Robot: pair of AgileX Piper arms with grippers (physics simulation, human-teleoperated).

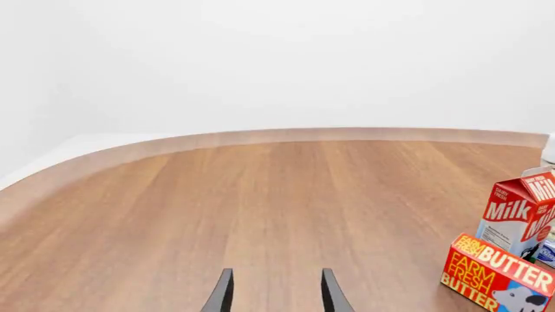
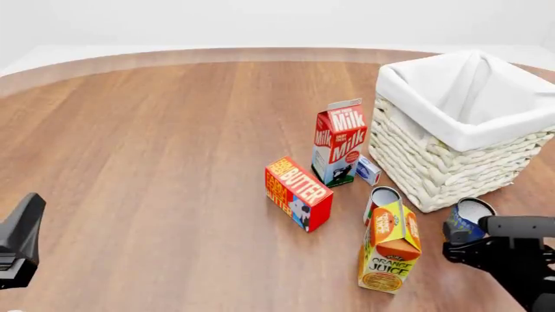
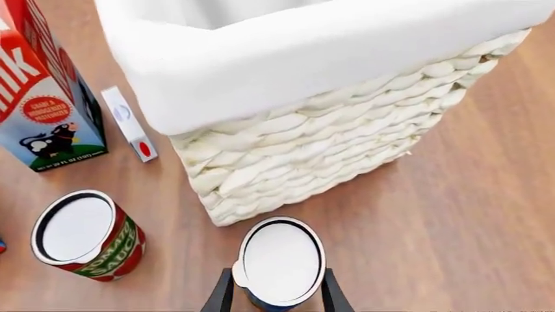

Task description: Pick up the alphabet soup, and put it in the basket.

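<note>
The alphabet soup [image 2: 466, 220] is a small blue-labelled can with a white top, standing upright on the table just in front of the basket's near corner. In the right wrist view the alphabet soup [image 3: 279, 260] sits between the two fingers of my right gripper [image 3: 275, 289], which stands open around it with a finger on each side. The right gripper [image 2: 472, 247] comes in from the lower right. The basket [image 2: 451, 162] is a large cream wicker square with a white cloth lining. My left gripper [image 1: 275, 292] is open and holds nothing, far off at the left over bare wood.
A red-and-white can [image 2: 380, 198] stands left of the soup, beside an orange juice carton [image 2: 390, 247]. A milk carton [image 2: 338, 140], a small white box [image 2: 368, 170] and a butter box [image 2: 297, 193] sit left of the basket.
</note>
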